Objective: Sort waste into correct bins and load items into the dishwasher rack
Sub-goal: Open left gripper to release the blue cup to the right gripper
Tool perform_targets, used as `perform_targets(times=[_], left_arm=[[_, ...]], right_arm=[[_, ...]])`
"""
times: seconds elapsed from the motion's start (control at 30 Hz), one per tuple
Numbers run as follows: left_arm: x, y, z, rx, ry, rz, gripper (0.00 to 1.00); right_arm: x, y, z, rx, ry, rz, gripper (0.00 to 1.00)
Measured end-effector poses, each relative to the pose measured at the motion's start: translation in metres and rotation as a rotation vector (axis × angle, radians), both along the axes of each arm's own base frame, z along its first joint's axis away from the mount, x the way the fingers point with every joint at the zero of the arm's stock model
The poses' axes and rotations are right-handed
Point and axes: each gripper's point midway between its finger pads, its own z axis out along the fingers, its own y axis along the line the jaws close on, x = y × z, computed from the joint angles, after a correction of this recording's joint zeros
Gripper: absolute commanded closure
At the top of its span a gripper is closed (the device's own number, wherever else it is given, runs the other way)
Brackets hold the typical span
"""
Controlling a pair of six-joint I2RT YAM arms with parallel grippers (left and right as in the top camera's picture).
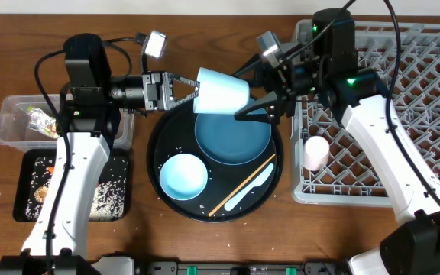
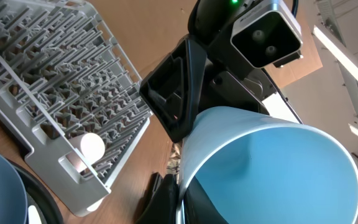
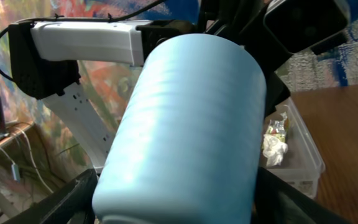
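Left end effector point(image 1: 189, 88) pinches the light blue cup point(image 1: 221, 90) by its rim, over the round black tray's point(image 1: 153, 164) top edge. Right end effector point(image 1: 247, 95) is spread wide round the cup's base, contact unclear; prob. a handover. Dishwasher rack point(image 1: 403, 99), right of tray, has only the pink cup point(image 1: 315, 151). Plate point(image 1: 231, 141), bowl point(image 1: 182, 176), knife point(image 1: 252, 185), chopstick point(image 1: 231, 197) on tray, not yet loaded. Clear tub point(image 1: 10, 122) w/ wrapper point(image 1: 38, 118) and flat black tray point(image 1: 27, 164) w/ grains point(image 1: 105, 195), left of it: waste mostly sorted.
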Motion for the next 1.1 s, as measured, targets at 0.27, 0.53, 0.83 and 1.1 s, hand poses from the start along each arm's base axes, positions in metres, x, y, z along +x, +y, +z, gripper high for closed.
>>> perform_targets(times=[0.27,0.53,0.83,1.1], left_arm=[[-0.002,0.001,0.001,-0.006,-0.001,-0.012,0.94],[-0.001,0.003,0.001,-0.006,-0.001,-0.007,0.94],[-0.001,0.003,0.001,-0.006,-0.002,-0.007,0.94],[-0.002,0.003,0.001,-0.007,0.0,-0.01,0.89]], right_arm=[[0.001,0.002,-0.001,-0.013,0.021,-0.007,0.48],[0.006,0.001,-0.001,-0.023,0.029,-0.03,0.58],[0.012,0.002,0.011,-0.007,0.009,-0.033,0.56],[0.013,0.003,0.013,-0.015,0.039,-0.036,0.72]])
